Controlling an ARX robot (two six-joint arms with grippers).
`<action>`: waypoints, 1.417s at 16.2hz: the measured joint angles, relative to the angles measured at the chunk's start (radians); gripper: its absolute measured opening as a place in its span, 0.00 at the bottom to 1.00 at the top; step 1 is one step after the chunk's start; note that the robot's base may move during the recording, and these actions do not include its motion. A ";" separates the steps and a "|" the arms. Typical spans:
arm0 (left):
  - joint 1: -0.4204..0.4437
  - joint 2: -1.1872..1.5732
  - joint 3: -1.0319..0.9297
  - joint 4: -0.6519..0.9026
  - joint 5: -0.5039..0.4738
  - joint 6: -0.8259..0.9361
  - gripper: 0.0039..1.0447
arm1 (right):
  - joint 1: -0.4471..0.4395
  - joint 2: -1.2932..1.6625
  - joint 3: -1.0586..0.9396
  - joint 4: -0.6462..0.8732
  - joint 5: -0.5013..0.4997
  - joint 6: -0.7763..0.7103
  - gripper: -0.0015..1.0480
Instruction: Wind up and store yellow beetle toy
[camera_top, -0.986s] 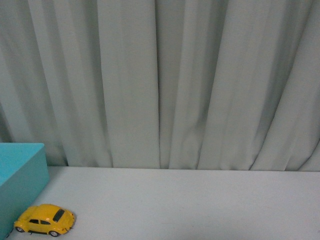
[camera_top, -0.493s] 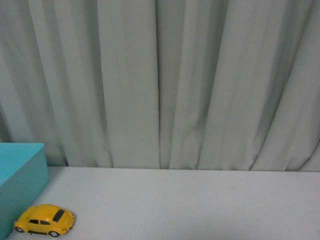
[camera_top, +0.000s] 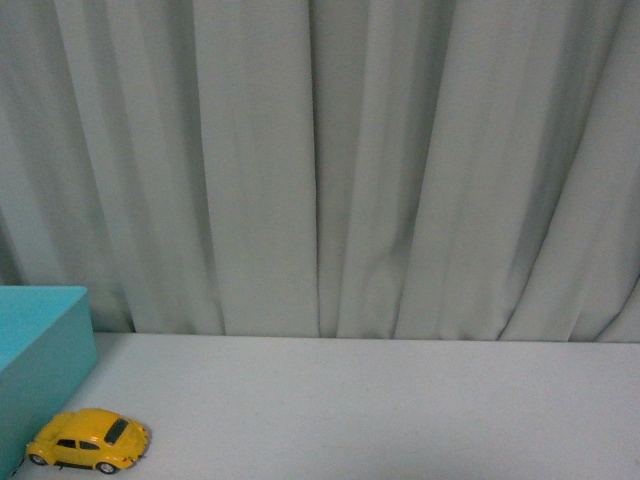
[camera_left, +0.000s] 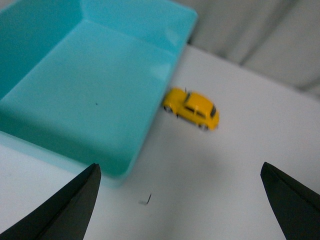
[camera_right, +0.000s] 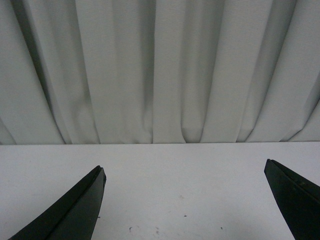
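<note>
The yellow beetle toy (camera_top: 90, 441) stands on its wheels on the white table at the front left, right beside a turquoise box (camera_top: 40, 370). The left wrist view shows the same toy (camera_left: 192, 108) just outside the box's open tray (camera_left: 95, 90), with its nose at the box wall. My left gripper (camera_left: 180, 172) hangs open above the table, some way short of the toy, with nothing between its black fingers (camera_left: 75, 200). My right gripper (camera_right: 185, 172) is open too, over bare table facing the curtain. Neither gripper shows in the front view.
A grey pleated curtain (camera_top: 330, 160) closes off the back of the table (camera_top: 400, 410). A small dark speck (camera_left: 146, 201) lies on the table near the box corner. The turquoise box has nothing inside it.
</note>
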 joint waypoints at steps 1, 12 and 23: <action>0.007 0.025 0.018 0.022 -0.015 -0.047 0.94 | 0.000 0.000 0.000 0.000 0.001 0.000 0.94; 0.237 1.022 0.526 0.598 0.201 0.361 0.94 | 0.000 0.001 0.000 -0.001 0.002 0.000 0.94; 0.129 1.445 1.059 -0.181 0.366 1.701 0.94 | 0.000 0.001 0.000 -0.001 0.002 0.000 0.94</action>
